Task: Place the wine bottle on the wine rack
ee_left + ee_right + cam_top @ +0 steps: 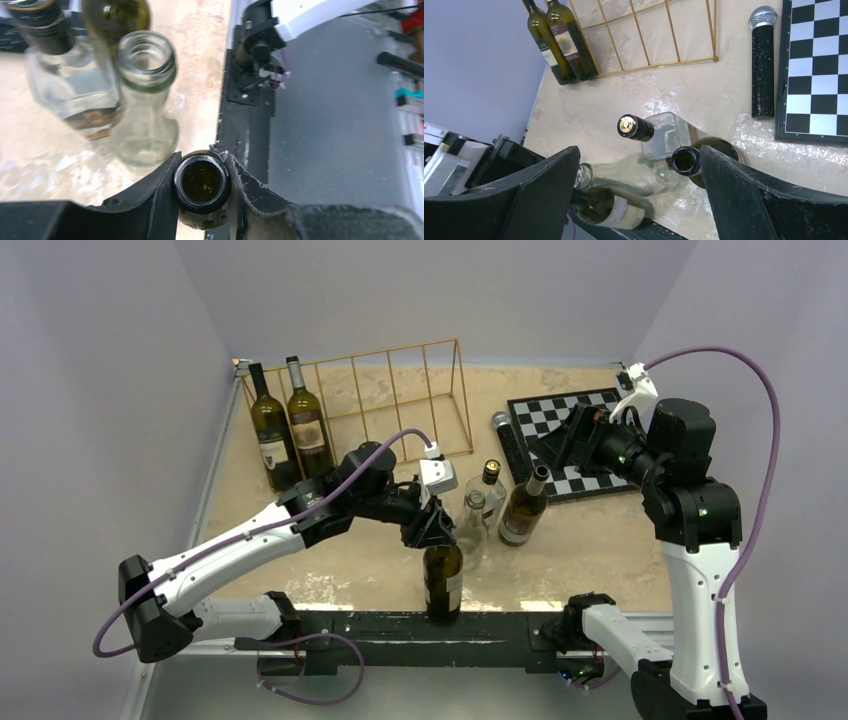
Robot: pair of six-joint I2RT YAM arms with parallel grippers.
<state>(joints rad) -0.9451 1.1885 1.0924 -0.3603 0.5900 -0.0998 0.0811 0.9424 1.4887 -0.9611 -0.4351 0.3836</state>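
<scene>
**Wine bottle (pixel 443 585) pinched at the neck, bottom centre of the top view**

We are pinching the dark bottle's neck with the left gripper (pixel 430 528), its jaws pressing on both sides of the open mouth. The bottle is standing upright at the lower middle of the top view, near the front edge of the desk (pixel 610 550), just beside three other bottles (pixel 522 510). The wine rack (pixel 390 400) is sitting at the upper left, well apart, with two bottles (pixel 272 435) at its left end. We are holding the right gripper (pixel 638 152) spread wide, near the chessboard (pixel 819 65) at the upper right.
</scene>
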